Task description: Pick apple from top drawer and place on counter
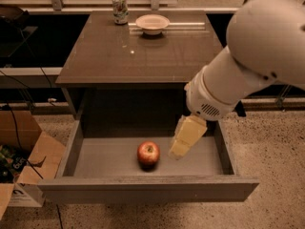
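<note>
I take the drawer (147, 189) as my reference: it stands pulled wide out of the cabinet, with its plain front panel nearest me.

The apple (148, 153) sits on the drawer's floor, about midway between the side walls and closer to the front panel than to the back. It is red with a paler patch on top.

My hand (180, 150) hangs inside the drawer's opening, toward its right half, tilted down and to the left. It is just beside the apple and apart from it. From this angle I cannot tell whether the hand is open or closed. The white arm (248, 56) carrying it comes in from above the drawer's right wall.

The tabletop (143, 51) lies above and behind the drawer, dark and glossy. At the edge farthest from the drawer stand a can (120, 8) and, to its right, a pale shallow bowl (152, 23). The can has a printed label, but I cannot read it.

Left of the drawer, a cardboard box (33, 166) rests on the speckled floor (267, 142). There are dark marks on its side that I cannot make out.
</note>
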`<state>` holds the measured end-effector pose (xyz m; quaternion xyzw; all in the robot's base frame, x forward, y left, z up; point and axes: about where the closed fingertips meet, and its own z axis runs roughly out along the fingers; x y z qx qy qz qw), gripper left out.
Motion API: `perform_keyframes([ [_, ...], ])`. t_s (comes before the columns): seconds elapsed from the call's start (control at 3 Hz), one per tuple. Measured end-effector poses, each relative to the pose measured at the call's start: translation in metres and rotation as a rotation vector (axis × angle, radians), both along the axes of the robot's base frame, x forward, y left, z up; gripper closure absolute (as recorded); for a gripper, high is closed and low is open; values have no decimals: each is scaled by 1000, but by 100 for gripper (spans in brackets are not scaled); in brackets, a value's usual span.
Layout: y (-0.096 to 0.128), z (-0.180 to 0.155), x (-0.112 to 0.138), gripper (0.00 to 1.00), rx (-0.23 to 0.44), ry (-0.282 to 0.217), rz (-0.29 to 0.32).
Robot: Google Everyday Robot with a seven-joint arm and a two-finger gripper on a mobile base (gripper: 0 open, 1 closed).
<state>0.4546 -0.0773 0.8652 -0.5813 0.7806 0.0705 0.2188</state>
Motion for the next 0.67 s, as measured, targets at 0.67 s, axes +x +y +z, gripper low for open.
perform_keyframes([
  [0.67,14,-39,3,0,68,40,46],
])
